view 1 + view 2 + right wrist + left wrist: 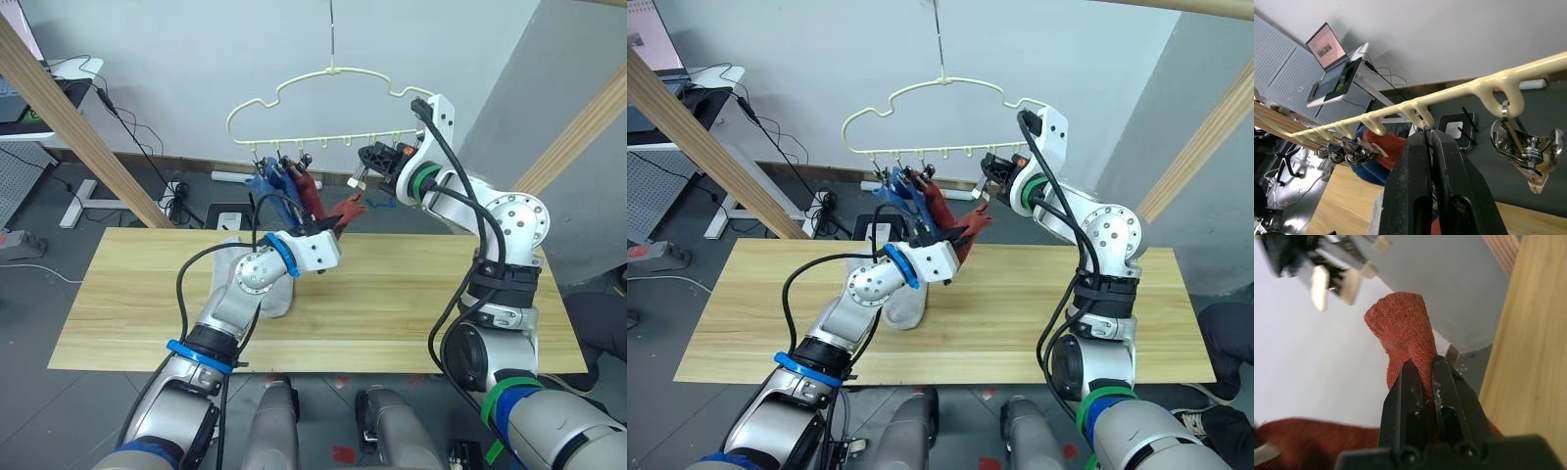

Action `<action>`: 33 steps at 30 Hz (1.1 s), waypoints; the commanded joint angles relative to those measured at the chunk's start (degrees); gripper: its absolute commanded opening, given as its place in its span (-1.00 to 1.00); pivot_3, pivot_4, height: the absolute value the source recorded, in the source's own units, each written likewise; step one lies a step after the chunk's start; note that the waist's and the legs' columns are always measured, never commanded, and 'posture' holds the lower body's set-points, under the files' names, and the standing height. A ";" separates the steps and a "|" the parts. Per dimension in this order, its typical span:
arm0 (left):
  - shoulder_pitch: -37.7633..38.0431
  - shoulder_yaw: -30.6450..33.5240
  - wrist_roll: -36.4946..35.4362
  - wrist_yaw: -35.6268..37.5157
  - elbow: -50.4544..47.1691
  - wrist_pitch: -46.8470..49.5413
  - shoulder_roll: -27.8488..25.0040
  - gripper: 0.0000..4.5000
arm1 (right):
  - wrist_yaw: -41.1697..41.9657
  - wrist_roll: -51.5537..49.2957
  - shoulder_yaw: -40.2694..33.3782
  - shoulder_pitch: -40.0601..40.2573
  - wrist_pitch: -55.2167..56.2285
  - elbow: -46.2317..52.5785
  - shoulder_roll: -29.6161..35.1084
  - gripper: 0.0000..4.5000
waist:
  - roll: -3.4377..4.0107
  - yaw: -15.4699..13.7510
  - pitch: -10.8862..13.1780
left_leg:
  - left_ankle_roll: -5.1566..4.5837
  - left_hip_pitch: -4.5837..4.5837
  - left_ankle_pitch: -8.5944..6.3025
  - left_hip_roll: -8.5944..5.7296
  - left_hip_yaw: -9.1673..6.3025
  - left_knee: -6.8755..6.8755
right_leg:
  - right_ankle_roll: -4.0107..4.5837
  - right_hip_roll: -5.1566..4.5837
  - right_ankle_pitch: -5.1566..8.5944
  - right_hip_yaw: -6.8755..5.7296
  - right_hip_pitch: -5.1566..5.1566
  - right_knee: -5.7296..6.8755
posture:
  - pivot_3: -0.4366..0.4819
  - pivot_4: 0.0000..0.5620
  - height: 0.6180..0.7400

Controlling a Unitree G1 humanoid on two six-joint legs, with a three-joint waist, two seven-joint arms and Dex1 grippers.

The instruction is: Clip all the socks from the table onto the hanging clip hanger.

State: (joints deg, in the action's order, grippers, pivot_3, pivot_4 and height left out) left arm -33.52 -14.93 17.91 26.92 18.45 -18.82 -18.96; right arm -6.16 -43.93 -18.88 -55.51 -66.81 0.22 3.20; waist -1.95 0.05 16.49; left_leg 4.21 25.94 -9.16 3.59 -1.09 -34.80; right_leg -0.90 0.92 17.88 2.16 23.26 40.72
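Left gripper [345, 210] grips a red sock [1405, 328] — right gripper [361, 178] pinches a clip [1425, 128] on the hanger [294, 93] — feed it in next.

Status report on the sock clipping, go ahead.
Left claw shut on rust red knit sock, lifted toward pale-yellow wire clip hanger. Right claw shut on a hanger clip. Grey sock on table. Nothing blocking.

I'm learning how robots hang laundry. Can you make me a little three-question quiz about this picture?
1. True or false: the left gripper holds a red sock.
2. What lies on the table? A) a grey sock B) a blue sock C) a towel
3. What do the right gripper's fingers squeeze on the hanger?

Key: 1 true. 2 A, the grey sock. 3 a clip.
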 commanded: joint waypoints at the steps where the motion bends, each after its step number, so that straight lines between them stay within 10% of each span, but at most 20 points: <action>1: -1.83 -0.62 2.47 -2.01 -1.98 -2.09 -0.95 -0.98 | 0.42 0.58 0.42 0.67 0.24 0.60 0.55 -1.00 | 0.00 0.00 0.00 | 0.00 0.00 0.00 0.00 -0.01 0.00 | 0.00 0.00 0.00 0.00 0.01 0.01 | 0.03 -0.12 1.00; 33: -0.53 -0.01 3.86 -8.32 -5.16 -4.21 -2.14 -0.98 | -2.38 -1.74 -2.41 0.95 -1.85 1.16 -1.49 -1.00 | 0.00 -0.05 0.00 | -0.04 -0.01 0.03 -0.02 0.00 -0.06 | 0.00 -0.02 0.00 0.01 0.01 0.12 | 0.03 -0.16 1.00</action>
State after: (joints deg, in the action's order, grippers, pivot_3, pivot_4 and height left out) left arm -33.20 -15.41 21.50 19.54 14.15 -21.96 -21.16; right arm -7.82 -44.72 -20.75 -55.42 -67.63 0.02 1.74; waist -1.95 0.00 16.49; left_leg 4.17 25.92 -9.13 3.58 -1.09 -34.85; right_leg -0.90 0.89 17.88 2.17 23.27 40.84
